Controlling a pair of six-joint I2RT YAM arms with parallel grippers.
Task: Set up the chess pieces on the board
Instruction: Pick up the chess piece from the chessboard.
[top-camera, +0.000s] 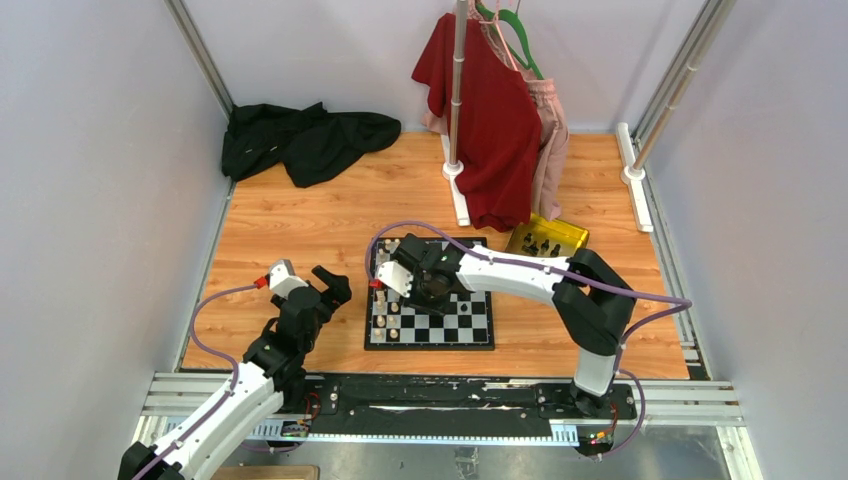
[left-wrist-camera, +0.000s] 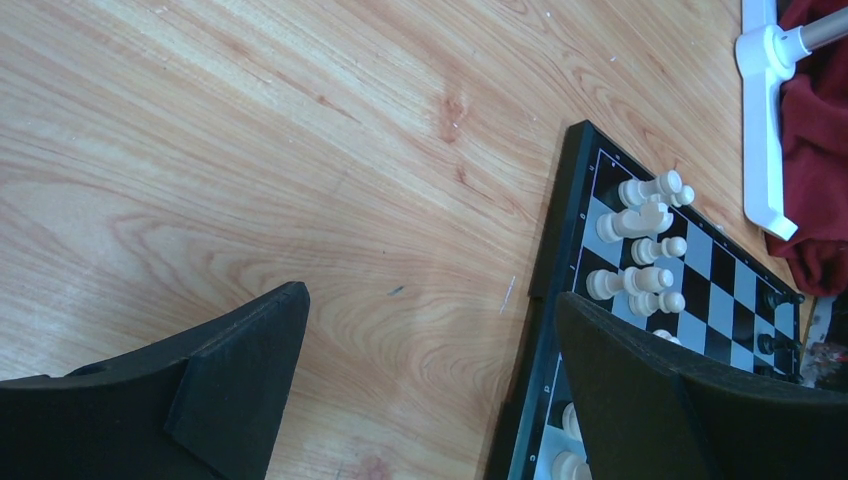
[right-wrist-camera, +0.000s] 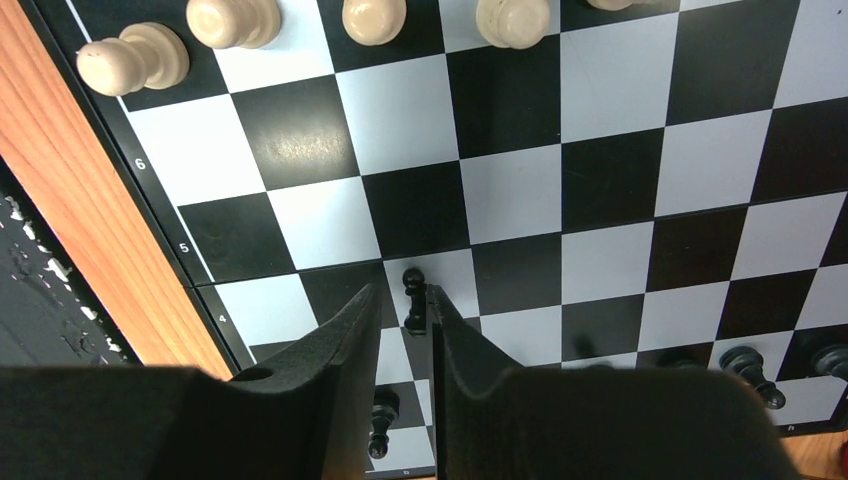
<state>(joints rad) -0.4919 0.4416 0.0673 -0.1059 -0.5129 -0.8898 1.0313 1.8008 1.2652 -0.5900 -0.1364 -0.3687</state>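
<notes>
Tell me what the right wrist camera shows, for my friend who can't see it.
The right gripper is closing on a small black pawn between its two dark fingers, with the checkered board spread beneath. A row of cream pieces lines the top of the view, and a few other black pieces stand near the bottom.

We see our right gripper (top-camera: 425, 290) low over the chessboard (top-camera: 460, 325), whose left side holds cream pieces (top-camera: 385, 322), while our left gripper (top-camera: 330, 290) hovers just beside its left edge.

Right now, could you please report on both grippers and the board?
Left gripper open, empty, beside the board. Right gripper closing on a black pawn over the board. No obstruction seen.
</notes>
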